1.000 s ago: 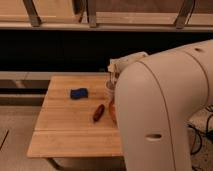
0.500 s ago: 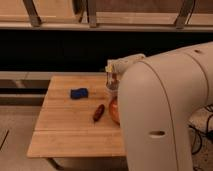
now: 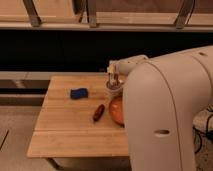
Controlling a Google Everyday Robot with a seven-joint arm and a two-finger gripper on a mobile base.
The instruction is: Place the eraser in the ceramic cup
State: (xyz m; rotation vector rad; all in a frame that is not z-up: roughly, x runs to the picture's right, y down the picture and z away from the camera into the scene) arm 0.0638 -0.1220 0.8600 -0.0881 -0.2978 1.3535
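The claw [image 3: 113, 80] hangs just right of the frame's centre, slanting down directly over the ceramic cup [image 3: 113, 91], with its tips well above the rim; whether its two fingers are apart or clamped on something cannot be told from this view. The eraser does not show anywhere on the surface [image 3: 70, 125], so it is probably between the fingers or already down in the cup, but that is a judgement, not something visible. To do this step well, the claw should stay centred over the cup's mouth and be low enough that the bar drops inside rather than catching the rim, then part its fingers and lift straight up without nudging the cup. The cup is small and light and would likely slide or tip under a sideways touch. Just below it in the frame, touching or nearly so, sits the orange bowl [image 3: 117, 111], half hidden by the robot's white arm [image 3: 165, 105]; a release off to that side could land there instead. Further left lie a dark red-brown oblong thing [image 3: 98, 112] and a blue block [image 3: 78, 93], both well apart from the cup.
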